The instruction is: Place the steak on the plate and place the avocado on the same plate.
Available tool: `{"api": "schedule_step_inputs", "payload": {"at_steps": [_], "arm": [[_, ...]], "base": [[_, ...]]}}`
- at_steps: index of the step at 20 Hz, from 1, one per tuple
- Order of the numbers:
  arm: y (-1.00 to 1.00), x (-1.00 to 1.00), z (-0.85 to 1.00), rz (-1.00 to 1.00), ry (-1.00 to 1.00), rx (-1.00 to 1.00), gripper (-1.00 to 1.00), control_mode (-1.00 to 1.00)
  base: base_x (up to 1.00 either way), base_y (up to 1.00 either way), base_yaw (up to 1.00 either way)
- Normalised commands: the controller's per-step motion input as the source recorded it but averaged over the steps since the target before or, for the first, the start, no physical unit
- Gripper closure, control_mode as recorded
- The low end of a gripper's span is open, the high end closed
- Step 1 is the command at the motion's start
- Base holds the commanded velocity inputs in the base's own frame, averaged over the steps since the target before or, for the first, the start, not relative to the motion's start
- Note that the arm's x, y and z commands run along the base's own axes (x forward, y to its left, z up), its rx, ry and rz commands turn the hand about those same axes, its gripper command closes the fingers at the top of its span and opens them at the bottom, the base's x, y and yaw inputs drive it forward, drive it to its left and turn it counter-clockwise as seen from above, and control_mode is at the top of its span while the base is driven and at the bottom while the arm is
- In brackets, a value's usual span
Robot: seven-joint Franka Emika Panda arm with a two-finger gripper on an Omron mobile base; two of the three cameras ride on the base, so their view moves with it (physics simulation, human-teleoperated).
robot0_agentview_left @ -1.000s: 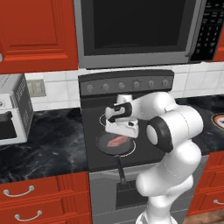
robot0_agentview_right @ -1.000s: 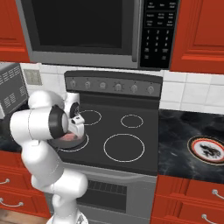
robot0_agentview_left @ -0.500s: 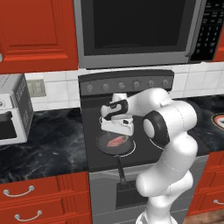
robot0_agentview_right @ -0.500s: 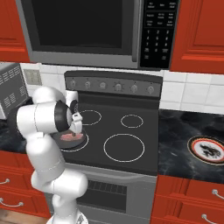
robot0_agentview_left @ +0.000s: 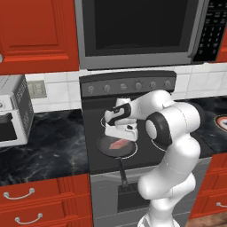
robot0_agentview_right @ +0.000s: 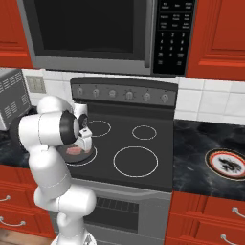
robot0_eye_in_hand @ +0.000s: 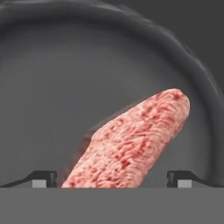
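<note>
Hanging lower over the stove (robot0_agentview_left: 133, 159) than a second ago, closer to the black frying pan (robot0_agentview_left: 116, 147) (approach nearly done, no grip yet). Gripper (robot0_eye_in_hand: 112, 177) spread wide, straddling the steak (robot0_eye_in_hand: 131, 142) lying in the pan, long axis running diagonally between the fingertips (robot0_eye_in_hand: 43, 178). Plate (robot0_agentview_right: 228, 164) sitting well apart on the right counter.
</note>
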Motion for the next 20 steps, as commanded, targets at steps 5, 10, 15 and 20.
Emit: {"api": "schedule_step_inputs", "payload": {"at_steps": [5,10,15,20], "arm": [[0.00,0.21,0.00,0.00,0.00,0.00,-1.00,-1.00],[0.00,0.06,-0.07,0.00,0.00,0.00,-1.00,-1.00],[0.00,0.00,-0.22,0.00,0.00,0.00,-1.00,-1.00],[0.00,0.00,-0.18,0.00,0.00,0.00,-1.00,-1.00]], "base": [[0.00,0.00,0.00],[0.00,0.00,0.00],[0.00,0.00,0.00],[0.00,0.00,0.00]]}}
